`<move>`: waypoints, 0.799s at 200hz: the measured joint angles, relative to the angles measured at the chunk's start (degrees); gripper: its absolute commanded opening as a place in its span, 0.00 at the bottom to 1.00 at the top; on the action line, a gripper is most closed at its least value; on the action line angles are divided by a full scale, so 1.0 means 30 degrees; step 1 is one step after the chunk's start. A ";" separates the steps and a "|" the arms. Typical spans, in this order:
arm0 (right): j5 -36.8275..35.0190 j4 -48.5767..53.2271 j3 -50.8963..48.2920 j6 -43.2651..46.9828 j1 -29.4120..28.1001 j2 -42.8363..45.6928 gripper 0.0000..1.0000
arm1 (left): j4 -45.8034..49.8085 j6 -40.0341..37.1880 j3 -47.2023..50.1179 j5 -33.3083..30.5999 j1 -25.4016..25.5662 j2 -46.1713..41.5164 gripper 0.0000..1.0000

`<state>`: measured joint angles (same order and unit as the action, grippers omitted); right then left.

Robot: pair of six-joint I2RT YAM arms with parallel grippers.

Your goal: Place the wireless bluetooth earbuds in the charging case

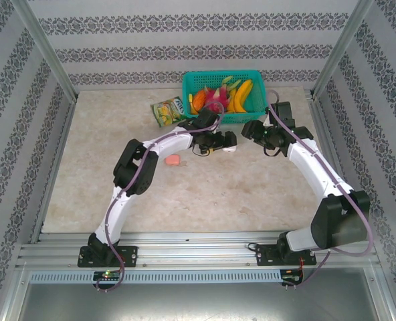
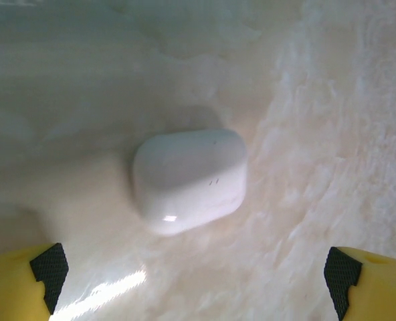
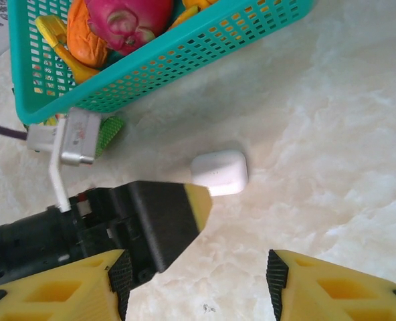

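Observation:
A white charging case (image 2: 189,179) lies closed on the marble tabletop, and the right wrist view shows this case (image 3: 219,172) too. My left gripper (image 2: 194,274) hovers just short of the case, open wide, nothing between its fingers. One yellow fingertip (image 3: 199,200) of the left gripper sits right beside the case. My right gripper (image 3: 198,281) is open and empty, right of the case and a little farther back. From above, the left gripper (image 1: 225,142) and right gripper (image 1: 250,130) face each other over the white case (image 1: 230,149). The earbuds are out of view.
A teal basket (image 1: 198,83) of fruit stands at the back of the table, its wall (image 3: 184,53) close behind the case. A green snack packet (image 1: 168,110) lies left of it. A small pink case (image 1: 173,160) rests left of the left gripper.

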<state>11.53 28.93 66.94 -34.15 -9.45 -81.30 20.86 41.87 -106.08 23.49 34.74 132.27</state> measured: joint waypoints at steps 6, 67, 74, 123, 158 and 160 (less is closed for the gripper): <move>0.0036 -0.0007 0.0000 0.0000 0.0000 0.0058 0.58 | 0.0080 -0.0182 0.0321 -0.0240 -0.0051 -0.0452 1.00; -0.0138 0.0299 0.0036 0.0066 -0.1231 0.0240 0.63 | 0.0233 -0.2331 0.4779 -0.3738 -0.1290 -0.8153 1.00; -0.0284 0.0459 0.0175 0.0058 -0.1639 0.0109 0.66 | 0.0138 -0.2521 0.5253 -0.4131 -0.1537 -0.9012 1.00; -0.2565 0.1260 0.1734 0.0036 -0.5195 -0.1705 0.81 | -0.0393 -0.3293 0.9369 -0.6666 -0.4736 -1.3733 1.00; -0.4488 0.1727 0.3818 -0.0233 -0.7927 -0.4087 0.98 | -0.0248 -0.3104 1.1693 -0.8437 -0.6805 -1.4965 1.00; -0.4634 0.1807 0.3971 -0.0277 -0.8145 -0.4262 0.98 | -0.0233 -0.3104 1.1759 -0.8546 -0.6863 -1.5001 1.00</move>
<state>-2.37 34.35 78.85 -34.98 -33.89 -94.08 20.16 32.56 -70.81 -2.15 14.15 87.26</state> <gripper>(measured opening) 0.949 0.998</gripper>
